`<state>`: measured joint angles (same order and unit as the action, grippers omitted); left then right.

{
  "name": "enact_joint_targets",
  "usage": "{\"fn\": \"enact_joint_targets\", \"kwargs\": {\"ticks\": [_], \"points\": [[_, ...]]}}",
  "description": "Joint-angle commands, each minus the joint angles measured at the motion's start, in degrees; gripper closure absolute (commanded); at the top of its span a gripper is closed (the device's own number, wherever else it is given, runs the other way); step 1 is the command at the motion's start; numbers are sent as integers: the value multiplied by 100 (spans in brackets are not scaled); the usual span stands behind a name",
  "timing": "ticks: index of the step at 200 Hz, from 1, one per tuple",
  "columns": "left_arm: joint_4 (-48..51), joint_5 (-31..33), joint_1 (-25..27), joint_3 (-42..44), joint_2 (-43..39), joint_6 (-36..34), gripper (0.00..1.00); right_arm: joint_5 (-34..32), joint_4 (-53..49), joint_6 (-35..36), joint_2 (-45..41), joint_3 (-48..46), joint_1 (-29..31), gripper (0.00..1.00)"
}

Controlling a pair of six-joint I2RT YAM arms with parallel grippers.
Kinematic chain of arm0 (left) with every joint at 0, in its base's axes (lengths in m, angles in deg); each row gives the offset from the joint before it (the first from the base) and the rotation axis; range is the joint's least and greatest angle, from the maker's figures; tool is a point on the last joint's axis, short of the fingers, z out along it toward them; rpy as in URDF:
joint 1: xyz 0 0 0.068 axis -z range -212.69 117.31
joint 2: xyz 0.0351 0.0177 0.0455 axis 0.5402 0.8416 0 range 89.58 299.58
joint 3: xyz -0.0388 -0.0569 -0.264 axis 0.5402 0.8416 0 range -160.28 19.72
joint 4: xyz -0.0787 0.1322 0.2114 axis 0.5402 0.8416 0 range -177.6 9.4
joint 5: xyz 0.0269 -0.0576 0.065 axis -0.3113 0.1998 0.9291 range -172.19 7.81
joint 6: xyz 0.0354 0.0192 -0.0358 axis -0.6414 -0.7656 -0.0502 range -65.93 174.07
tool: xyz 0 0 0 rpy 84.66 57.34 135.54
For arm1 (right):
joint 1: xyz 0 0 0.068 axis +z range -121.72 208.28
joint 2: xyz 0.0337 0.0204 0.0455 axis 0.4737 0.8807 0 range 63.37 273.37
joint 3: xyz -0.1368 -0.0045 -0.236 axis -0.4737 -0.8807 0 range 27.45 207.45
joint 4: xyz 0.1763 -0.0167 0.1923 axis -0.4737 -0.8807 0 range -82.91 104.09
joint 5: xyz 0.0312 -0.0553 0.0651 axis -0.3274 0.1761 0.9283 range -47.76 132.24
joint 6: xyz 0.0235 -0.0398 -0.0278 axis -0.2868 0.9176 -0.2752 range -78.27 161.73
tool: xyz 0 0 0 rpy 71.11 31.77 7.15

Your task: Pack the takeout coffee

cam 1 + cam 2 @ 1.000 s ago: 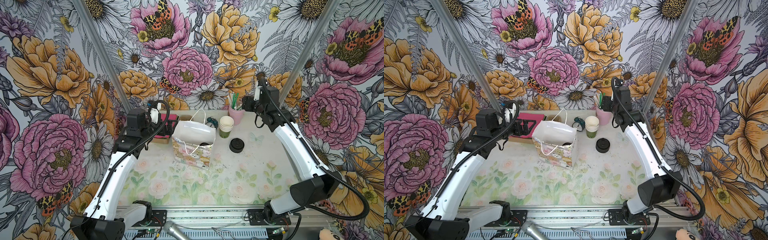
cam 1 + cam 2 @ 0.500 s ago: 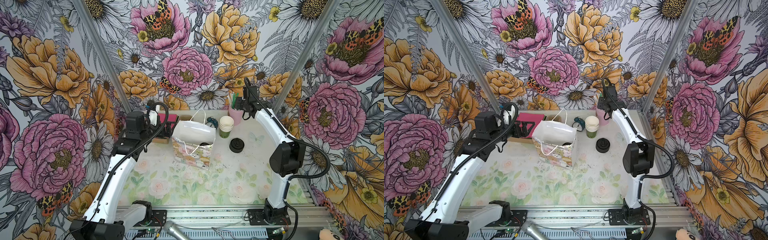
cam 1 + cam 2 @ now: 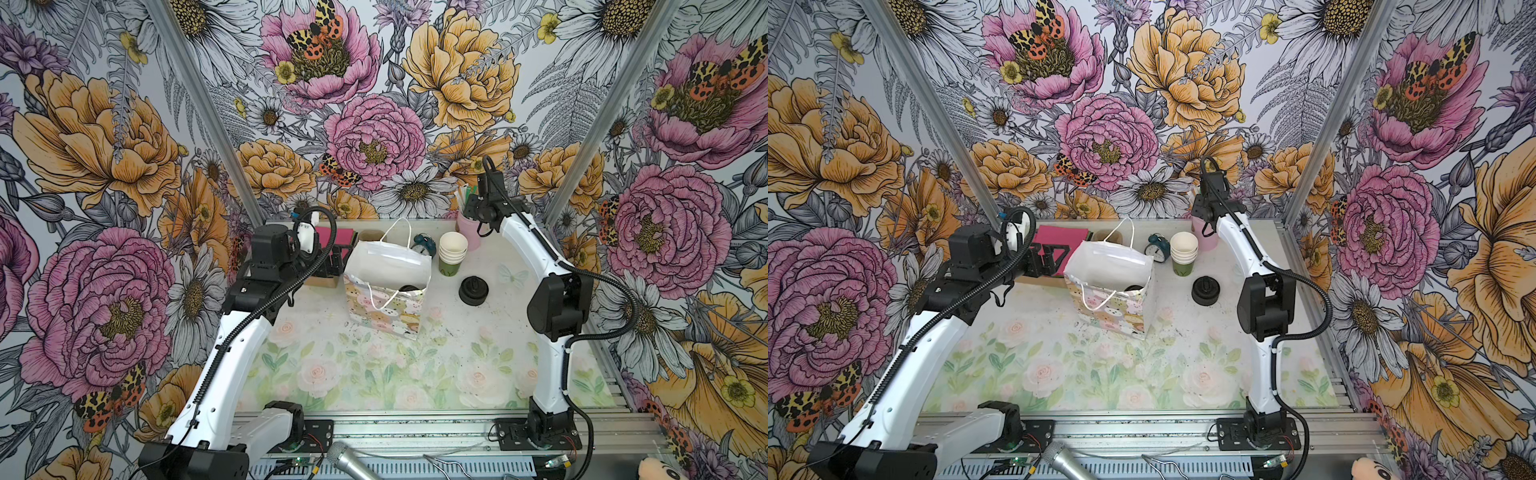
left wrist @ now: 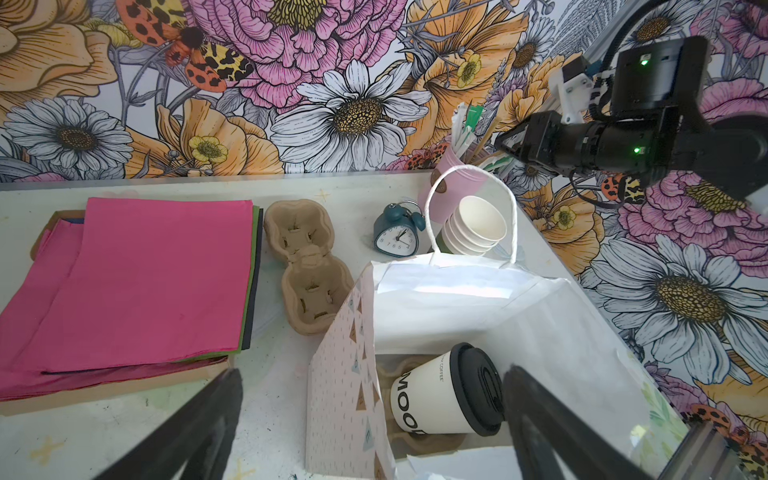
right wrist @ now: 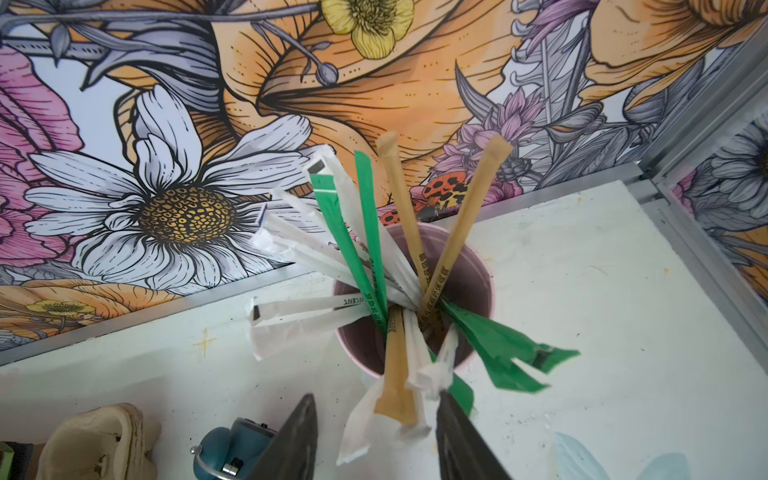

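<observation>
The table point(image 3: 478, 332) with its pale flower print carries everything. On it, near the middle in both top views, the gift bag point(image 3: 386, 311) stands upright with its mouth open and its cord handles loose. Left of the bag lies a stack of napkins point(image 4: 145, 282), pink on top, with green and dark sheets showing at one edge. Between that stack and the bag sits an empty pulp cup carrier point(image 4: 307, 266).

Behind the bag on its right stands the stack of nested paper cups point(image 3: 453, 253), the bottom one green. Just beyond it is the pink cup point(image 3: 467, 228), crammed with wrapped straws point(image 5: 365, 232) in white, green and tan.

The takeout coffee point(image 4: 440, 395) is down inside the bag, tilted rather than upright, black lid on, resting on a brown pulp tray at the bottom. In a top view only the dark lid shows past the bag's rim.

The blue alarm clock point(image 4: 395, 239) stands behind the bag, close beside the cup stack. The squat pile of black lids point(image 3: 473, 289) sits alone to the right of the bag.

My left tool point(image 4: 372, 372) hangs at the bag's left edge, spread wide and holding nothing. My right tool point(image 5: 376, 395) is over the pink cup, fingers partly apart, with straw ends between them and a gap on one side, so nothing is clamped.
</observation>
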<state>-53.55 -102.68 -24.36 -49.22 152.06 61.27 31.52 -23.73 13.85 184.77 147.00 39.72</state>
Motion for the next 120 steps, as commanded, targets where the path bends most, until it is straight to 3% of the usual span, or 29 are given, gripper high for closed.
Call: {"fn": "enact_joint_targets", "kwargs": {"ticks": [1, 120], "points": [[-126, 93, -58, 86, -117, 80, 1, 99, -129, -300, 138, 188, 50, 53], [-124, 102, -60, 147, -142, 100, 1, 176, -129, -751, 383, 243, 107, 65]]}}
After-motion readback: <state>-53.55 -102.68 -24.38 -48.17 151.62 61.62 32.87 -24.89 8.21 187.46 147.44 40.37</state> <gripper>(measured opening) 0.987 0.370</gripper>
